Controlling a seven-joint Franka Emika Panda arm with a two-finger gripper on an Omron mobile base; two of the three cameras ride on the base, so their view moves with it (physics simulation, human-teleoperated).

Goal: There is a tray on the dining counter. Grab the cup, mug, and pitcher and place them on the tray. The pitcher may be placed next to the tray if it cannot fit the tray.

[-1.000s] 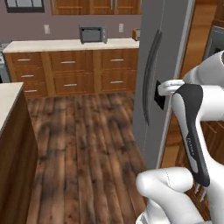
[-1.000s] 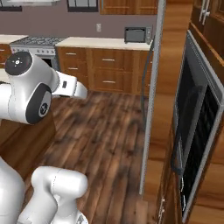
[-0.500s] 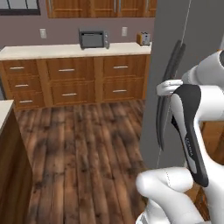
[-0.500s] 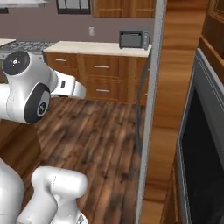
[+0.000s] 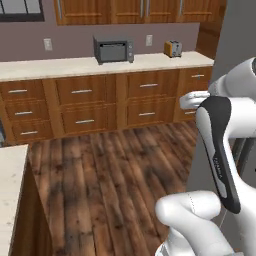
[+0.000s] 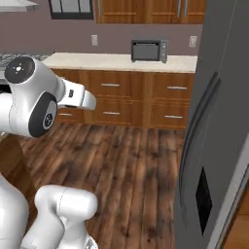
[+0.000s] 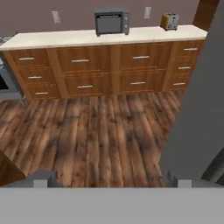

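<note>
Pincer (image 7: 109, 181) agape, tips cropped; toaster (image 7: 169, 21) blurry.

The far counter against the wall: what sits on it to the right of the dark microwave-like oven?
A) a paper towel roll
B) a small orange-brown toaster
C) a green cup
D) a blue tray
B: on the far counter, a small orange-brown toaster stands to the right of the dark oven.

Wall counter (image 5: 70, 66) carries microwave (image 5: 113, 49) and toaster (image 5: 172, 48).
</note>
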